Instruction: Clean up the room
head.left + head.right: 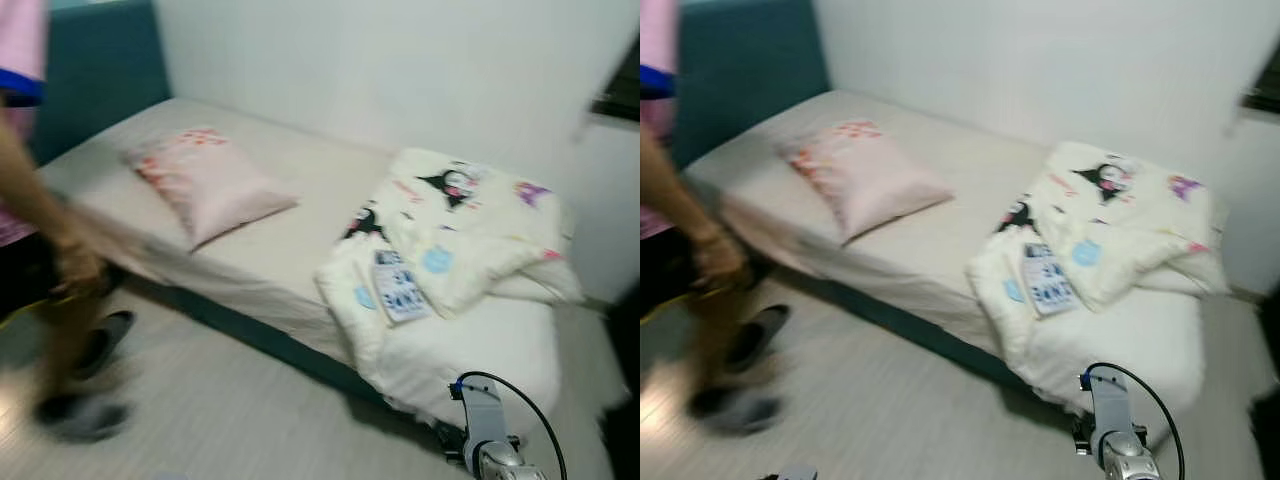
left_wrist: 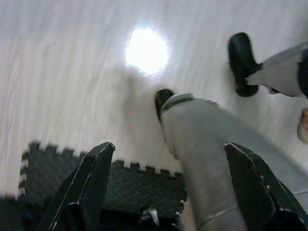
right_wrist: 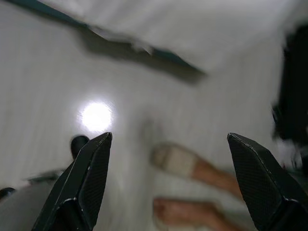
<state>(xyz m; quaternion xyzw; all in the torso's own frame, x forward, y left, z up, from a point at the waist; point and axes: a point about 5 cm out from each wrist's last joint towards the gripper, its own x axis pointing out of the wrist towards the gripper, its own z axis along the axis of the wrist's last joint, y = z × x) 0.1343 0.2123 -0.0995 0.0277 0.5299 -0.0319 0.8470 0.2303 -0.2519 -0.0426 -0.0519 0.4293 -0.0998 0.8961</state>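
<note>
A bed (image 1: 300, 215) with a pale sheet stood against the white wall, its dark teal base showing along the near edge. A pink pillow (image 1: 205, 180) lay near the head end. A cream cartoon-print quilt (image 1: 455, 235) lay bunched at the foot end, spilling over the near edge. Pale plank floor (image 1: 220, 400) ran alongside.

You can read no text anywhere, the book (image 1: 398, 285) on the cartoon-print quilt (image 1: 470, 230) shows blue lettering on its cover, too blurred for you to make out
</note>
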